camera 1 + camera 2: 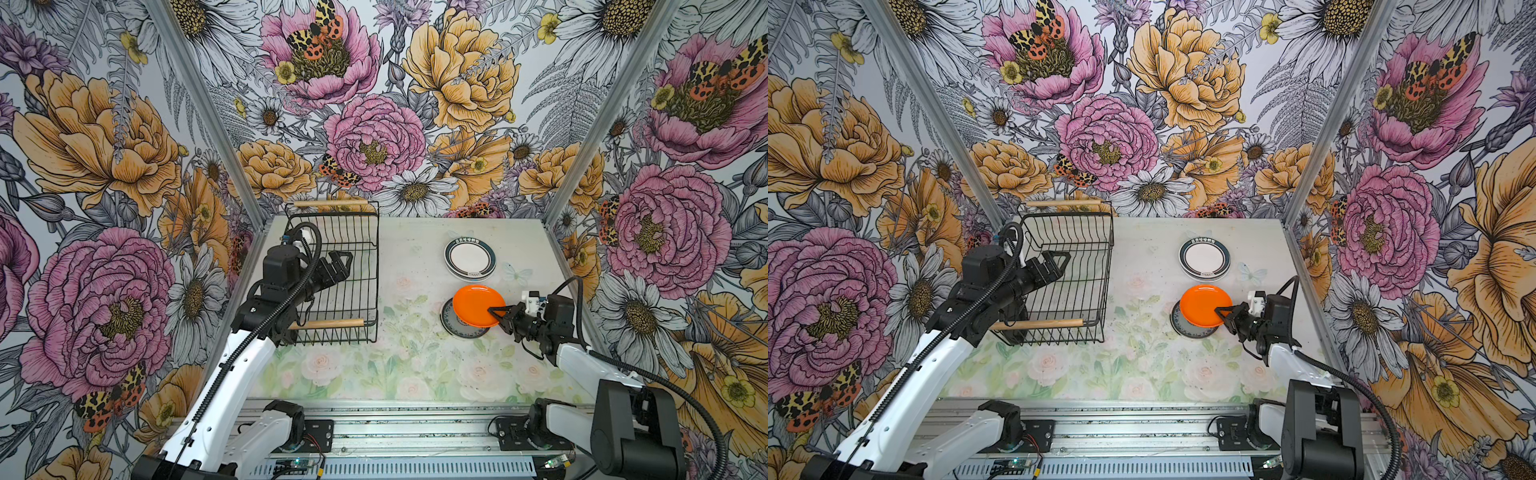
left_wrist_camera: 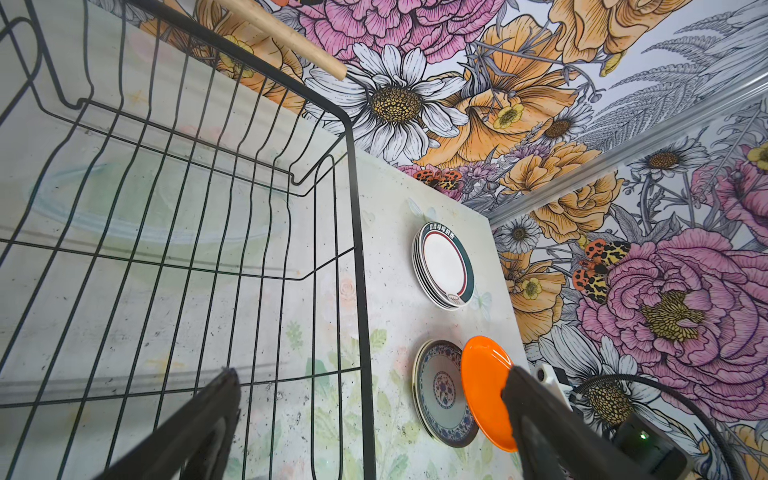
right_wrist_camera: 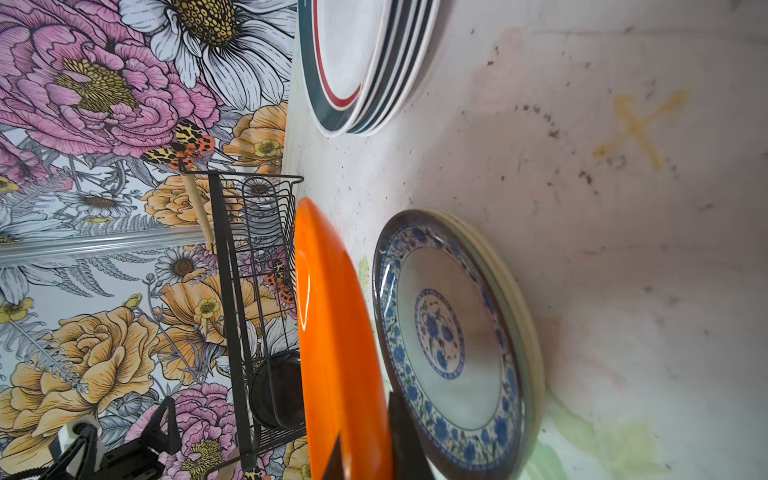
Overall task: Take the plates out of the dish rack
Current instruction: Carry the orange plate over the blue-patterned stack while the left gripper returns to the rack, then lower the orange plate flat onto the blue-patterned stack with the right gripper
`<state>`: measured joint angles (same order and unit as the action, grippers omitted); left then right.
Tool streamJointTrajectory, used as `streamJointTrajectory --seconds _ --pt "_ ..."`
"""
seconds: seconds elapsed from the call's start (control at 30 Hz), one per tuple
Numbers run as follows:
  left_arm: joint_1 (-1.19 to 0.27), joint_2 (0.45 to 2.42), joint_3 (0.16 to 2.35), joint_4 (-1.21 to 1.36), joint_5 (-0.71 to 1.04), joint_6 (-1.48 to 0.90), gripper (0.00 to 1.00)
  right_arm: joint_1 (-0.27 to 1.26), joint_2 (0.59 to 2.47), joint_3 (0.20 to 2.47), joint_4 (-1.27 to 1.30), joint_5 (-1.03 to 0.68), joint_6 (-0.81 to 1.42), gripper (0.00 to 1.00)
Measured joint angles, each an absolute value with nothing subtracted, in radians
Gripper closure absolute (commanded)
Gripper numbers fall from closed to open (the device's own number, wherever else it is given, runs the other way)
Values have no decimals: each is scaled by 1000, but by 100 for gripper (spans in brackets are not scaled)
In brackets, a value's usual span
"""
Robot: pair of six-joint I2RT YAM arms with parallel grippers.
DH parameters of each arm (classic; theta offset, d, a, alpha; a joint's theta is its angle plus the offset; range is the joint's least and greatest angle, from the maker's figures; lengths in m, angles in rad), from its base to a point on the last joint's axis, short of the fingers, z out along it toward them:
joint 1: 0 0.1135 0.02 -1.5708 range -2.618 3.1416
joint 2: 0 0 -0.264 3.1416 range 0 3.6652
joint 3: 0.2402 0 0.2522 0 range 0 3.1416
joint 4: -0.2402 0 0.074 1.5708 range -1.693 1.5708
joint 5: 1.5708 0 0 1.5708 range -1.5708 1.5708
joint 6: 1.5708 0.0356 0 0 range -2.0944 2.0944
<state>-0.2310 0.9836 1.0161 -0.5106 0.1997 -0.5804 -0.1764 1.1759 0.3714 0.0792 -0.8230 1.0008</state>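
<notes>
Dish rack: the black wire dish rack (image 1: 377, 266) (image 1: 1108, 266) (image 2: 357, 232) (image 3: 226, 266) stands at the far left of the table (image 1: 415, 374), against the flowered back wall, with one wooden handle at its far end and one at its near end.
Left claw: the left claw (image 1: 343, 266) (image 1: 1059, 264) (image 2: 372, 374) hangs over the inside of the rack, its jaws spread wide with nothing between them.
White plates: to the right, well apart from the rack, a stack of white plates (image 1: 469, 257) (image 1: 1204, 257) (image 2: 442, 262) (image 3: 345, 54) with dark rims lies flat on the far side of the table.
Blue-patterned plate: nearer the front, a blue-patterned plate (image 1: 453, 328) (image 1: 1181, 326) (image 2: 440, 390) (image 3: 449, 332) tops a second, smaller pile; cream rims show beneath it in the right wrist view.
Orange plate: the orange plate (image 1: 476, 305) (image 1: 1204, 303) (image 2: 484, 386) (image 3: 332, 332) is out of the rack and held over that pile, overlapping it in both top views; the right wrist view shows a gap between the two.
Right claw: the right claw (image 1: 494, 313) (image 1: 1219, 311) (image 3: 365, 449) reaches in from the right, its jaws pinched tight on the orange plate's rim.
</notes>
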Motion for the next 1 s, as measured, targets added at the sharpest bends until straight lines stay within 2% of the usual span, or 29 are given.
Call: streamJointTrajectory --seconds 0.37,0.7,1.0 --pt "-197 993 1015 -571 198 -576 1 -83 1246 436 -18 -723 906 97" --pt "-167 1022 1016 -630 191 -566 1 -47 1266 471 -89 -645 849 73" --pt "-158 1029 1021 -653 176 -548 1 -19 1264 511 -178 -571 802 60"
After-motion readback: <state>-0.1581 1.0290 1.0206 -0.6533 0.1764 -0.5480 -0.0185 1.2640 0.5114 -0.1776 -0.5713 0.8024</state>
